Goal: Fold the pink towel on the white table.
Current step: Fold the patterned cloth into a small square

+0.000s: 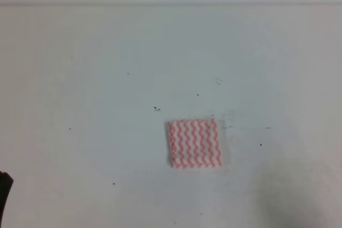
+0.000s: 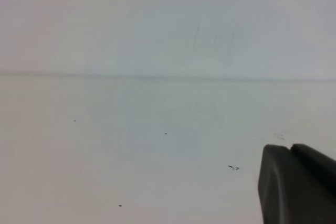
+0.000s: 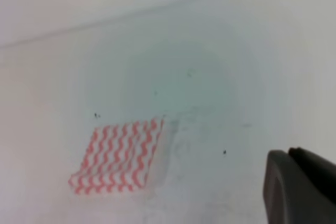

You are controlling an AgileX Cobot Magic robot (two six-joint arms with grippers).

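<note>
White desk [image 1: 107,78] fills nearly every view, pale and flat, dotted with a few tiny dark specks. On it the pink towel [image 1: 194,143] lies flat, slightly toward four o'clock from the centre of the high view, its wavy stripes running up and down. It looks small and roughly rectangular, with a paler strip of cloth showing along its three o'clock edge, so it may already carry a fold; the pictures do not settle that.

Neither arm is over the cloth. A dark tip at the eight o'clock corner of the high view is probably part of the left arm. The left gripper [image 2: 296,182] shows two dark fingertips close together at five o'clock of its own view, above bare desk, and the right gripper [image 3: 302,182] shows the same at five o'clock, with the towel well apart at eight o'clock. Both sets of fingers seem to stand narrow.

For a clean fold, the likely need is a low approach to one edge, pinching only the top layer, then carrying it across so the edges meet squarely
</note>
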